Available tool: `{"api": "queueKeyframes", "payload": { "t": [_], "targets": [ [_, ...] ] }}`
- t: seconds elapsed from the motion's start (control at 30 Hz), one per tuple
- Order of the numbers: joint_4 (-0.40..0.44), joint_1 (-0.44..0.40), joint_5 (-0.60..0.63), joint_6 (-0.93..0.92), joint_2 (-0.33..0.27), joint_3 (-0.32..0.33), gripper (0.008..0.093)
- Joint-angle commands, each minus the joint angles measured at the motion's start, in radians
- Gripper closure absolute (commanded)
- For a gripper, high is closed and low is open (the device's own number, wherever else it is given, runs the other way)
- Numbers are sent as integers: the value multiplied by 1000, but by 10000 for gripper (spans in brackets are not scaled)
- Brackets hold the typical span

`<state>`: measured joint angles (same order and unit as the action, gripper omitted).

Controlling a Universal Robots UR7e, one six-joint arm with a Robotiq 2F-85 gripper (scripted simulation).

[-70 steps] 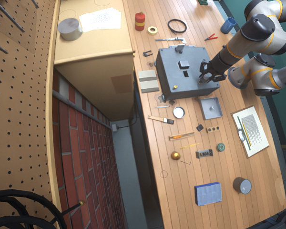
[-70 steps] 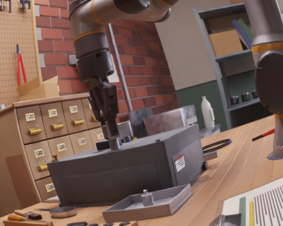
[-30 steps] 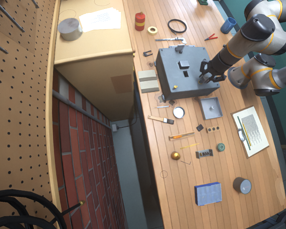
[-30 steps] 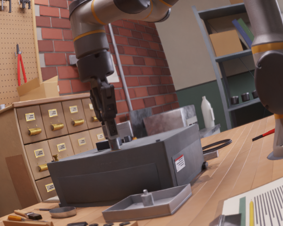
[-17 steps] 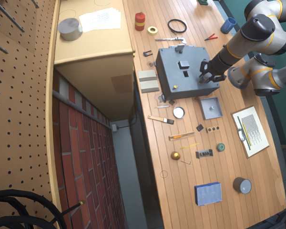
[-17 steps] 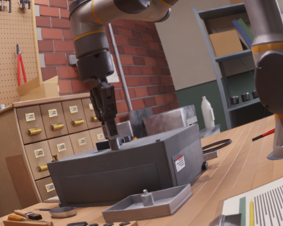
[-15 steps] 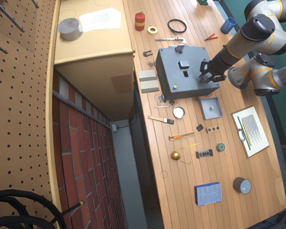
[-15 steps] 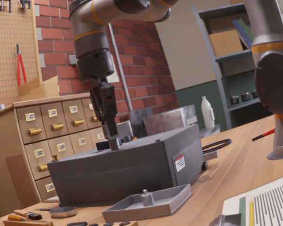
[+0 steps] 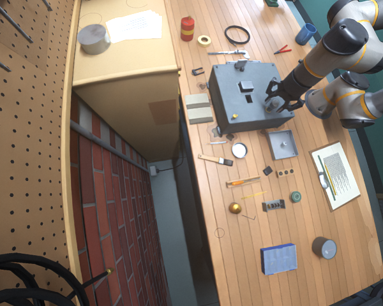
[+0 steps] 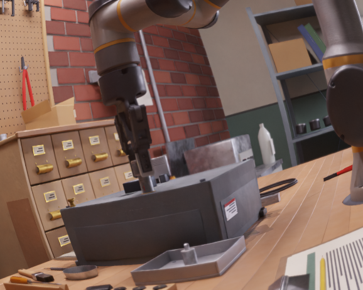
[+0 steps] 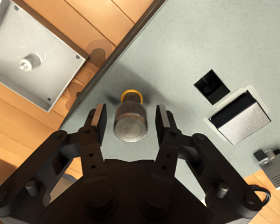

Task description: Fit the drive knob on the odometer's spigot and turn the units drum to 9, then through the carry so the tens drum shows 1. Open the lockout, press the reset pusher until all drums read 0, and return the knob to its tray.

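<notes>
On the wooden bench the grey odometer box (image 9: 248, 95) (image 10: 164, 216) (image 11: 196, 81) stands near the middle. The knurled metal drive knob (image 9: 272, 104) (image 10: 147, 185) (image 11: 130, 122) sits upright on the spigot with a yellow collar at its base, near the box's corner. My gripper (image 9: 277, 98) (image 10: 144, 169) (image 11: 130, 121) is directly over the knob, open and holding nothing. The small dark window (image 9: 248, 98) (image 11: 212, 86) and the raised block (image 9: 245, 86) (image 11: 240, 120) lie further along the top. The brass pusher (image 9: 234, 116) (image 10: 71, 201) stands at the box's far edge. The grey knob tray (image 9: 281, 144) (image 10: 189, 260) (image 11: 34, 62) with its centre peg lies on the bench beside the box.
The box's edge runs just beside the knob, with the tray below it. A latch part (image 11: 274, 165) (image 9: 240, 64) sits at the box's other end. A clipboard (image 9: 337, 174), round tin (image 9: 239, 150), brush (image 9: 216, 160) and small parts lie on the bench. A drawer cabinet (image 10: 60, 169) stands behind.
</notes>
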<state>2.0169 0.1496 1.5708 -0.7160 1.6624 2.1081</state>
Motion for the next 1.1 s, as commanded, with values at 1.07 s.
{"api": "queueKeyframes", "payload": {
  "t": [1.07],
  "targets": [
    [-43, 0, 0, 0, 17, -27, 434]
  ]
}}
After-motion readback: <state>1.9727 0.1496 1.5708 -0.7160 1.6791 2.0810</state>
